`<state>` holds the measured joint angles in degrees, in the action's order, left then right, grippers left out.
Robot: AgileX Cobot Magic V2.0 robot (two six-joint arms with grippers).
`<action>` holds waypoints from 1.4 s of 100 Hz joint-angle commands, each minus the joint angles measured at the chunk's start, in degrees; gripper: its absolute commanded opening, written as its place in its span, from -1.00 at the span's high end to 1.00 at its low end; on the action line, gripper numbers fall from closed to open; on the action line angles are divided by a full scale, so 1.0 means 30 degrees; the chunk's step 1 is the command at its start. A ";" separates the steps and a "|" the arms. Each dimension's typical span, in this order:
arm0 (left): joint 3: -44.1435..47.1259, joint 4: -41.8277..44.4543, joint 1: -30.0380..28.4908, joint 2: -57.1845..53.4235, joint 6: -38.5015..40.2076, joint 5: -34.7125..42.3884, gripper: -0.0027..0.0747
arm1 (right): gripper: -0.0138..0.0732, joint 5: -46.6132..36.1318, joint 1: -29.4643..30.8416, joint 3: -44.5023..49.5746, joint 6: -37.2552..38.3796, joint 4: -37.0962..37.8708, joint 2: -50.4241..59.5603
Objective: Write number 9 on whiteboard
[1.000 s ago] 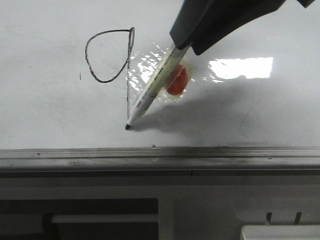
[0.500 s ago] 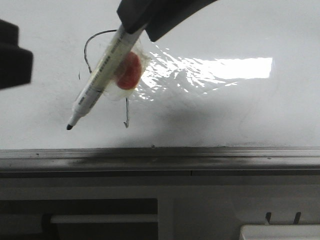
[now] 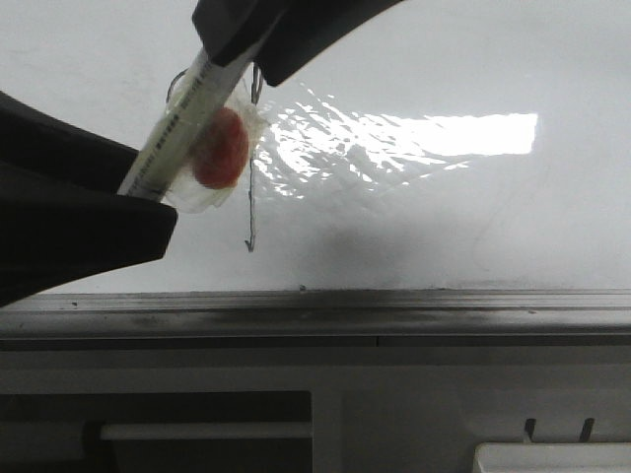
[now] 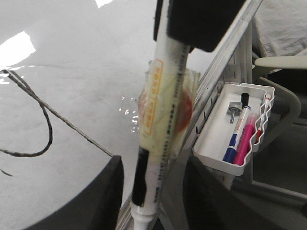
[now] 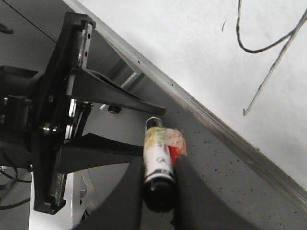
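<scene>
The whiteboard [image 3: 444, 227] carries the number 9 [image 3: 250, 202]. In the front view only its tail and a bit of the loop show behind the pen. The loop and tail show in the right wrist view as well, number 9 [image 5: 268, 43]. My right gripper [image 3: 246, 39] is shut on a white marker [image 3: 173, 133] with a red disc [image 3: 219, 148] taped to it, and holds it off the board. The marker's tip end lies between the fingers of my left gripper [image 3: 148, 192]. That left gripper [image 4: 153, 163] is open, with a gap on each side of the marker [image 4: 160, 120].
A grey metal rail [image 3: 394, 310] runs along the board's near edge. A white tray [image 4: 211, 143] with blue and pink markers hangs beside the board. The same tray's corner [image 3: 552, 458] sits at the lower right of the front view. A small tick mark [image 5: 223, 25] lies near the loop.
The right gripper lifted the marker off the tail's end and carried it left. The left gripper came in from the left and now flanks the marker's tip.
</scene>
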<state>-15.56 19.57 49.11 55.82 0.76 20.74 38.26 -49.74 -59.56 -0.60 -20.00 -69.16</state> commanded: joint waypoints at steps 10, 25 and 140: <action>-0.0506 -0.0420 0.0170 -0.0057 0.0256 0.1599 0.75 | 0.84 -0.0897 -0.0028 -0.0707 0.0015 -0.0376 0.0585; -0.0506 -0.0450 0.0170 -0.0057 0.0256 0.1599 0.98 | 0.84 -0.0760 -0.0028 -0.0707 0.0015 -0.0471 0.0585; -0.0501 -2.0057 -0.0524 0.1100 -0.1487 0.2107 0.98 | -0.19 -0.1872 -0.0028 -0.0707 -0.0118 -0.1033 0.0585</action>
<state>-15.56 -40.75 47.83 58.61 -3.15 23.05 35.32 -49.74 -59.76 -0.52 -21.62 -69.06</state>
